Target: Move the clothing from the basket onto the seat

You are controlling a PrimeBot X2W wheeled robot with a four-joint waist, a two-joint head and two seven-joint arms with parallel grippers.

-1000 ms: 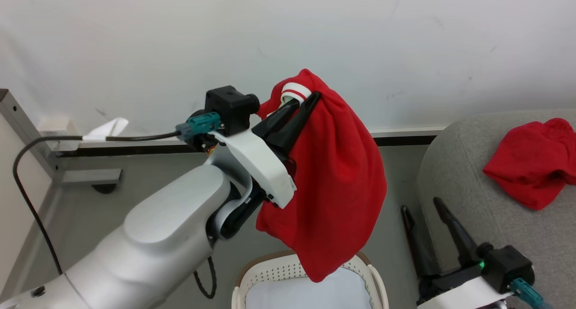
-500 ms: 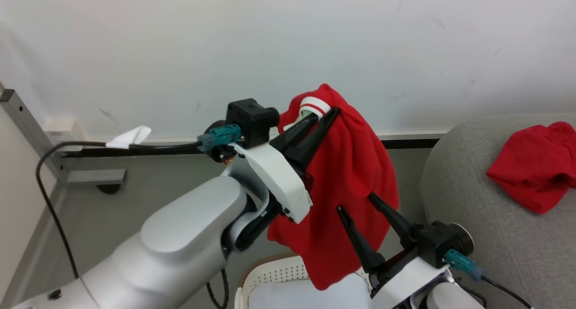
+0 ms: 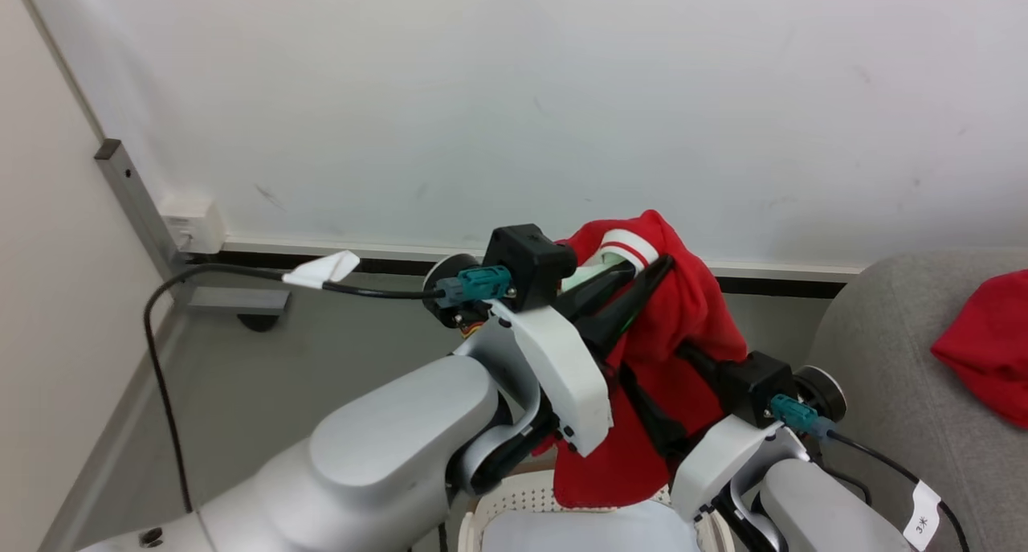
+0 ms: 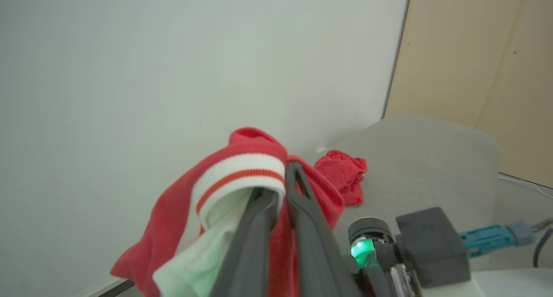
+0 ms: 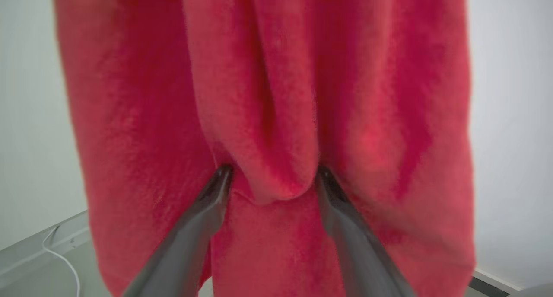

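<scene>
My left gripper (image 3: 642, 272) is shut on the red garment with white striped trim (image 3: 683, 311) and holds it up in the air; in the left wrist view the left gripper (image 4: 281, 182) pinches it by the striped cuff (image 4: 242, 176). The garment hangs down over the cream basket (image 3: 522, 496) at the bottom edge. My right gripper (image 3: 658, 375) is open and pressed into the hanging fabric. The right wrist view shows this gripper (image 5: 273, 174) with a fold of the red garment (image 5: 276, 115) between its spread fingers. A plain red garment (image 3: 988, 343) lies on the grey seat (image 3: 883, 375).
A white wall stands close behind the arms, with a dark baseboard along the grey floor (image 3: 265, 375). A metal post (image 3: 132, 190) and a beige panel are at the left. A black cable (image 3: 169, 311) loops from the left wrist. A pale sheet (image 3: 594, 529) lies inside the basket.
The head camera has shifted. My right gripper moved from beside the seat over to the hanging garment and pushed its open fingers into it. The left gripper kept its hold.
</scene>
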